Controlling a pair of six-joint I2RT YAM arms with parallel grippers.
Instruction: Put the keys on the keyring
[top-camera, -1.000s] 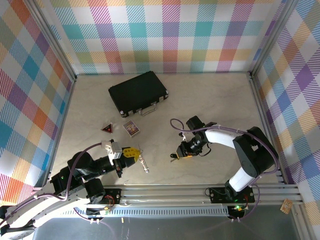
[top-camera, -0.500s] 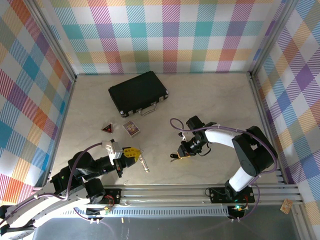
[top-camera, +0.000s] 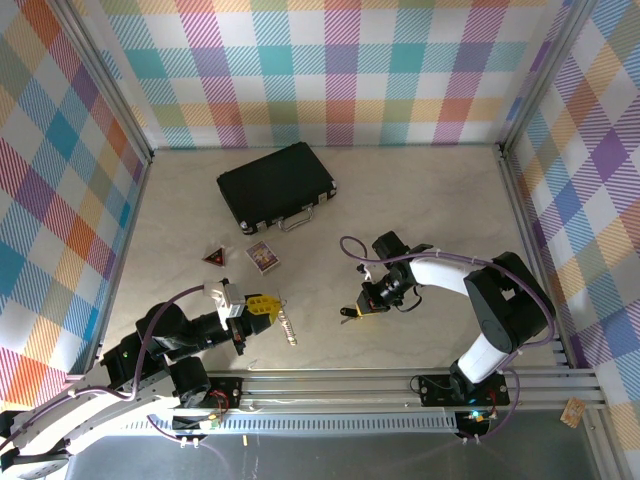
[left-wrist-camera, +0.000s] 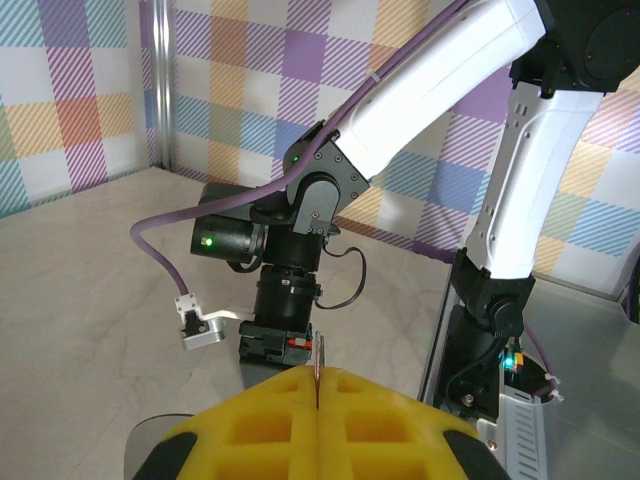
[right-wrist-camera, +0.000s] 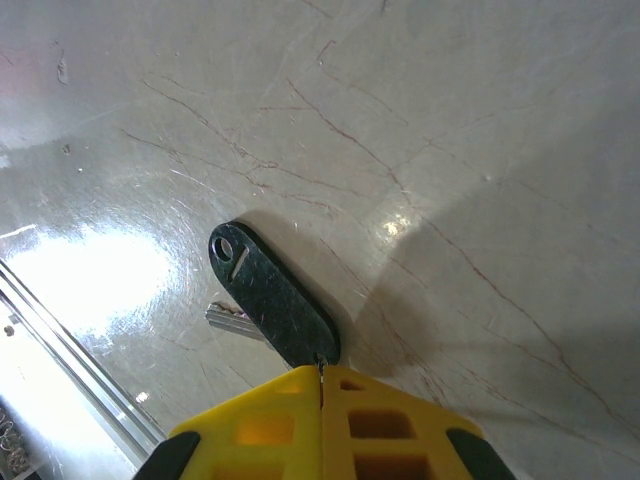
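Right wrist view: the key has a flat, oblong black head with a round hole at its far end, and a silver blade shows beneath it. It sits low at the glossy, veined, marble-look counter; contact cannot be confirmed. The right pincer, its yellow ribbed pads pressed together, grips the head's near end. Left wrist view: the left pincer is clenched on a thin metal sliver. From above, a ridged silver piece hangs from the left pincer.

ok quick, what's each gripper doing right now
left gripper: closed on a thin metal strip
right gripper: closed on the black key tag
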